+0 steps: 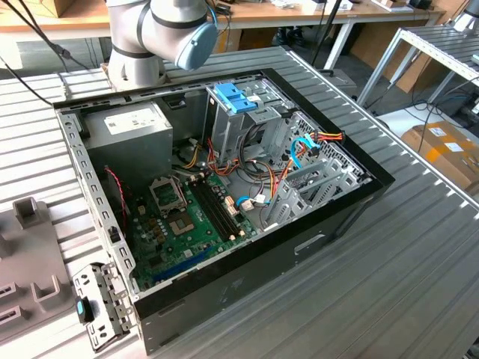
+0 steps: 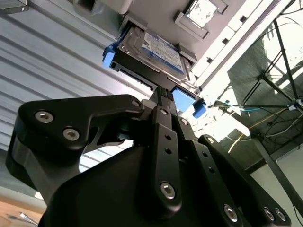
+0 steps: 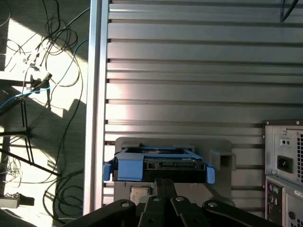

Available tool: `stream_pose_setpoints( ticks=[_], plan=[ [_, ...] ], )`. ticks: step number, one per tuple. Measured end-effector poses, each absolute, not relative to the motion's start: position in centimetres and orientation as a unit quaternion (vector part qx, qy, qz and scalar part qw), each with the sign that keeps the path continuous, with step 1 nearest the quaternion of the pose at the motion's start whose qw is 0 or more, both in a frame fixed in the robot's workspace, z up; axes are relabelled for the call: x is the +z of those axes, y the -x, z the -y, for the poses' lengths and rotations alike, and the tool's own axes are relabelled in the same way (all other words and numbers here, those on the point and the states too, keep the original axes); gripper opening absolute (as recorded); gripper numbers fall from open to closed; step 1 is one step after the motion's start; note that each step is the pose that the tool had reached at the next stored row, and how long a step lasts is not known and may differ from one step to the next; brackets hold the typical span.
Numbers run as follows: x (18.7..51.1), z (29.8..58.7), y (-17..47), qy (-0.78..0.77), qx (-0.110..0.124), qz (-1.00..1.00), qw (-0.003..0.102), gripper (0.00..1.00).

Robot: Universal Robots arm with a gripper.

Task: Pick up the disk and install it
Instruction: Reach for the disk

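The end effector (image 2: pixel 163 93), fingers (image 2: pixel 163 124) pressed together, sits with its tips above the disk (image 2: pixel 154 49), which stands upright in a grey holder (image 3: pixel 222 158) on the ribbed surface (image 3: pixel 189 71), straight ahead, long axis crosswise to the fingers

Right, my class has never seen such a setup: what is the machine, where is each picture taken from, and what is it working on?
The machine is a robot arm with a gripper. The exterior view looks from off the arm at an open computer case on a metal table. Both wrist views come from cameras riding on the arm, looking along that black gripper. Its tip is above the disk, a hard drive in a blue carrier, standing upright in a grey holder. It is not gripping the disk.
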State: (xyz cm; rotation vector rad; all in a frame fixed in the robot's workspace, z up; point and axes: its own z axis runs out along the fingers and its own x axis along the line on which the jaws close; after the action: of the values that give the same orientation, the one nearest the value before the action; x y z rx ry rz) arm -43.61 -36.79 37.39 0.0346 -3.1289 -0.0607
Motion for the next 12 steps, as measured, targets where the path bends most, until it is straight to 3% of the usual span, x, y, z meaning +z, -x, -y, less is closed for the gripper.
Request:
stream_pose_setpoints(
  ticks=[12],
  plan=[
    [36.4, 36.8, 45.5, -0.015, -0.018, 1.000, 0.008, 0.11]
  ],
)
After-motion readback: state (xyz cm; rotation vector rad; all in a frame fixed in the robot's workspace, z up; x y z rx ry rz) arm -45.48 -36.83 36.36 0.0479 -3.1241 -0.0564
